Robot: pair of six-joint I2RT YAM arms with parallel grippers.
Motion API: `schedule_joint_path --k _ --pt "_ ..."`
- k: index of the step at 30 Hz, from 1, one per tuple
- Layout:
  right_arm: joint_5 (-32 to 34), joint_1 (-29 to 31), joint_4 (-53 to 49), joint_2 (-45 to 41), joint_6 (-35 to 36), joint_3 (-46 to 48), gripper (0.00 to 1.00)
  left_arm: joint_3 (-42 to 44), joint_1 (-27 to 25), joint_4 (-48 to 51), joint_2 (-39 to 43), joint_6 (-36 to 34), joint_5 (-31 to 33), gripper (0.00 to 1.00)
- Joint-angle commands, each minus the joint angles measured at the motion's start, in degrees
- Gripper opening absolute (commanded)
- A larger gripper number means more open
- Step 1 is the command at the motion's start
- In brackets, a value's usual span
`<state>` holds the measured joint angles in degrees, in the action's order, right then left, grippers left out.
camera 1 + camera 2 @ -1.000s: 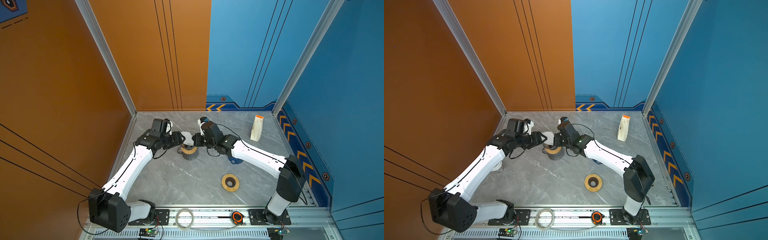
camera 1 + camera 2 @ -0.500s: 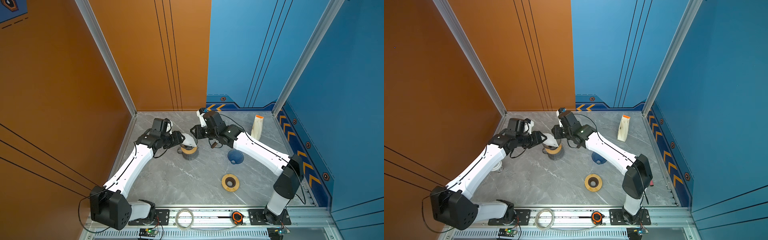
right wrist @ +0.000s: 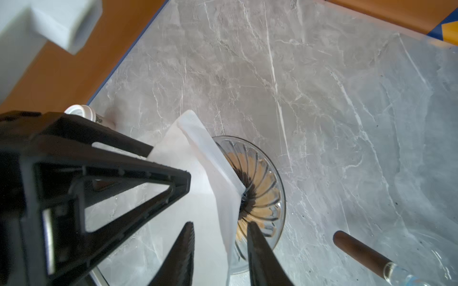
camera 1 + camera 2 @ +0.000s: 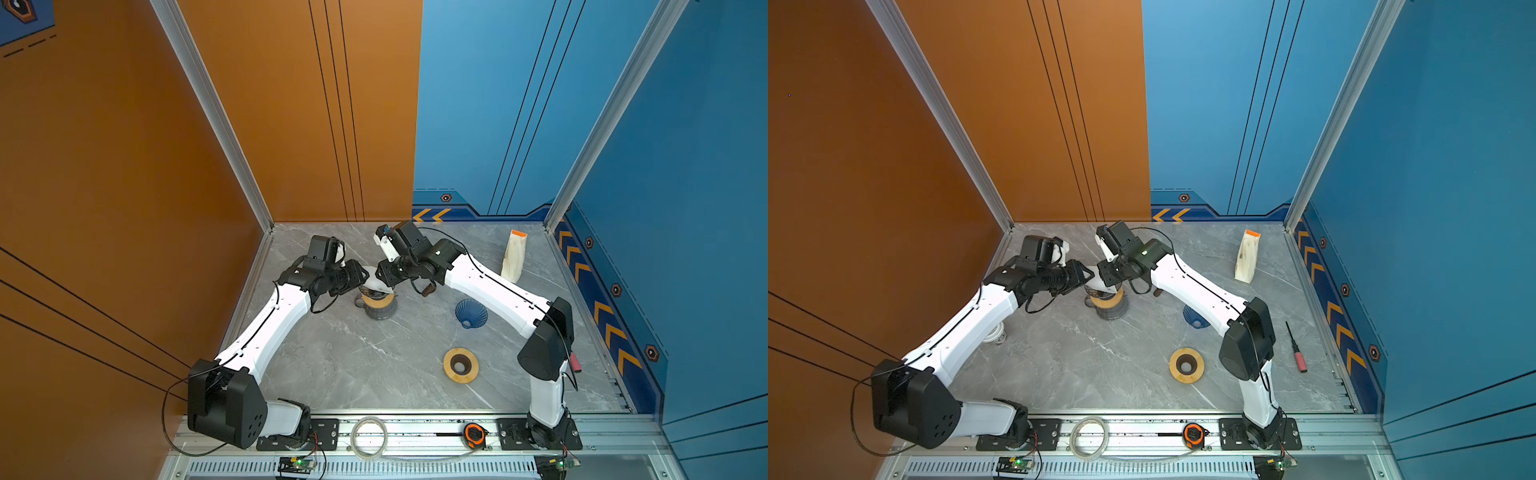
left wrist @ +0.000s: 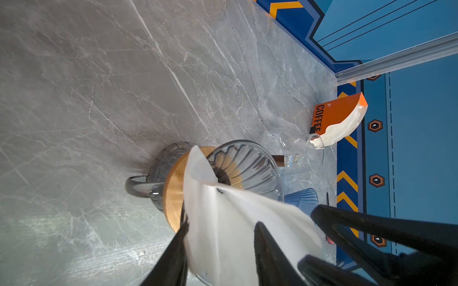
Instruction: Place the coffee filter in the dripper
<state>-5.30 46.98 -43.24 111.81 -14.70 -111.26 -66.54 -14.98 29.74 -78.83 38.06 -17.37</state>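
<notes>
- Found the coffee filter (image 5: 200, 173) tilted, tip dipped into the glass dripper (image 5: 250, 168), wide end out past the dripper's rim.
- Judged as partly done: filter at the dripper but not yet seated; left to do: lowering, letting go, settling the paper against the ribs.
- Found the left gripper (image 5: 221, 224) closing on the filter's wide end, just beside the dripper.
- Found the right gripper (image 3: 220, 224) unclenched, jaws astride the filter's folded edge, above the dripper.
- Counted: one filter, two grippers, two drippers including a blue dripper (image 4: 471, 312) well apart, one wooden ring (image 4: 460, 365) farther still.
</notes>
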Motion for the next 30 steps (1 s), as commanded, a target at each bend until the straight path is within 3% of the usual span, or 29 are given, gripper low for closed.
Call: schedule_joint_path --k 1,8,12,18,30 --pt "2.11 0.00 -2.63 -0.20 1.67 -1.85 0.35 0.22 0.49 -0.72 -1.05 0.55 -0.19 0.43" --pt "3.60 -0.79 -2.17 -1.50 0.92 -1.29 0.38 -1.85 0.48 -0.82 -3.20 -0.20 -0.36 0.34" --pt "3.55 -1.75 0.53 -4.14 -0.36 1.89 0.41 -2.93 0.42 -0.76 -4.57 -0.75 -0.64 0.24" --pt "2.97 -3.02 3.96 -8.17 -1.33 6.39 0.44 -4.77 0.39 -0.43 -5.54 -2.30 -1.21 0.18" --pt "-2.04 -2.97 3.78 -6.84 -2.21 6.09 0.46 -10.98 0.48 7.59 -8.03 -13.36 -3.20 0.05"
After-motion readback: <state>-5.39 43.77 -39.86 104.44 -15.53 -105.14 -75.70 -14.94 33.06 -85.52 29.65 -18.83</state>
